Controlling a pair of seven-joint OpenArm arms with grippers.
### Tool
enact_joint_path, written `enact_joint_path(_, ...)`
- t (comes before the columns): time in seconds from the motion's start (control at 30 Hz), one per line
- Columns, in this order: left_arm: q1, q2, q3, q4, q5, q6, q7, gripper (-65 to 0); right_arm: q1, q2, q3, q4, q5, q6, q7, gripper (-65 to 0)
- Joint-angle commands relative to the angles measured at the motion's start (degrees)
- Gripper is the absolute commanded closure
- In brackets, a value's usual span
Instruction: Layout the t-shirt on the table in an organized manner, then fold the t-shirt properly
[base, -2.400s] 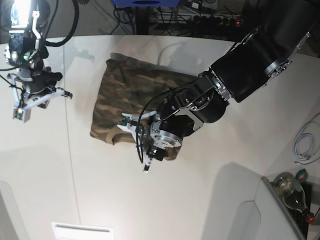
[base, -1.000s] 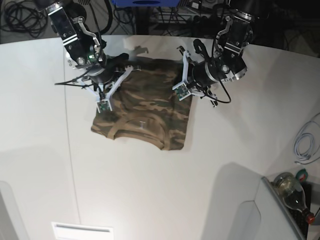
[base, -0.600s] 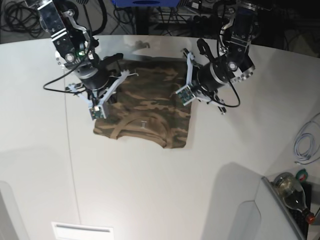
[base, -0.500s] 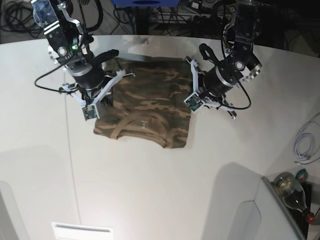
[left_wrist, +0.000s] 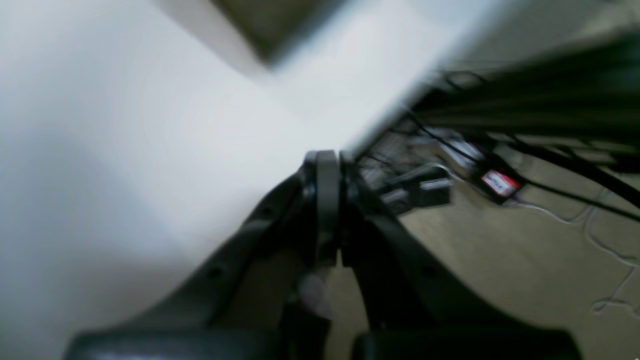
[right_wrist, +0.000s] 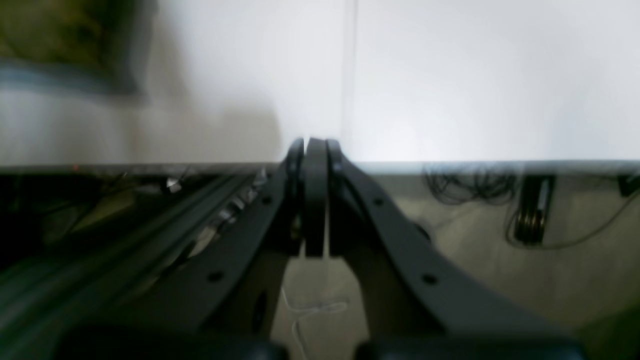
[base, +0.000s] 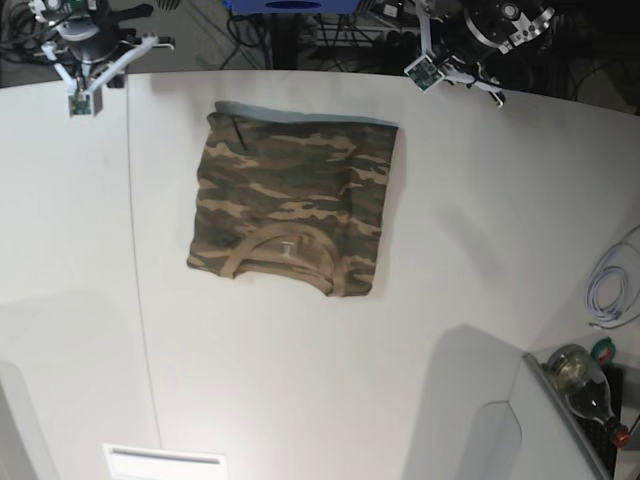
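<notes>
The camouflage t-shirt (base: 290, 215) lies flat on the white table (base: 460, 250) as a folded rectangle, tan collar and white label toward the near side. Neither gripper touches it. My right gripper (base: 82, 95) hangs over the table's far left edge, its jaws pressed together and empty in the right wrist view (right_wrist: 315, 142). My left gripper (base: 428, 70) is at the far right edge, also shut and empty (left_wrist: 327, 155). A blurred corner of the t-shirt (left_wrist: 280, 20) shows at the top of the left wrist view, and another blurred patch of t-shirt (right_wrist: 65, 40) in the right wrist view.
A thin dark seam (base: 135, 250) runs down the table's left part. A bottle (base: 590, 385) and a white cable (base: 610, 290) sit off the right edge. A white panel (base: 165, 462) lies at the near edge. Cables and gear (base: 330, 35) crowd the floor behind the table.
Both arms have drawn back from the t-shirt's sides to the table's far edge. The t-shirt stays folded where it lay.
</notes>
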Motion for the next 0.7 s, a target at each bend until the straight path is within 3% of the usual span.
enact_joint_path(0.0, 2.44, -0.16, -0.03, 0.86, -0.6, 0.32, -2.26, 0.0, -1.85, 0.48, 1.42, 0.91, -0.32, -0.26, 1.14, 0.0)
enact_joint_path(0.1, 7.1, -0.08, 0.32, 0.68, -0.6, 0.32, -5.52, 0.0, -5.1, 2.95, 1.77, 0.73, -0.23, -0.26, 1.14, 0.0)
enact_joint_path(0.23, 10.7, 0.45, 0.4, -1.34, -0.42, 0.32, -7.63, 0.0, -5.63, 6.2, -3.94, -4.54, -0.23, -0.26, 1.14, 0.0)
enact_joint_path(0.37, 10.97, -0.25, 0.49, -8.81, 0.02, 0.32, -7.71, 0.0, -5.45, 6.73, -11.76, -10.96, -0.32, -0.26, 1.32, 0.0)
enact_joint_path(0.5, 8.68, -2.01, 2.51, -22.62, -0.07, 0.32, -9.74, 0.0, -2.46, 6.37, -21.26, -19.49, -0.32, -0.26, 1.5, 0.0)
enact_joint_path(0.67, 0.42, -3.33, 4.89, -49.87, -0.42, 0.32, -23.19, 0.0, 7.03, 1.28, -31.98, -40.41, -0.32, -0.26, 6.33, 0.0)
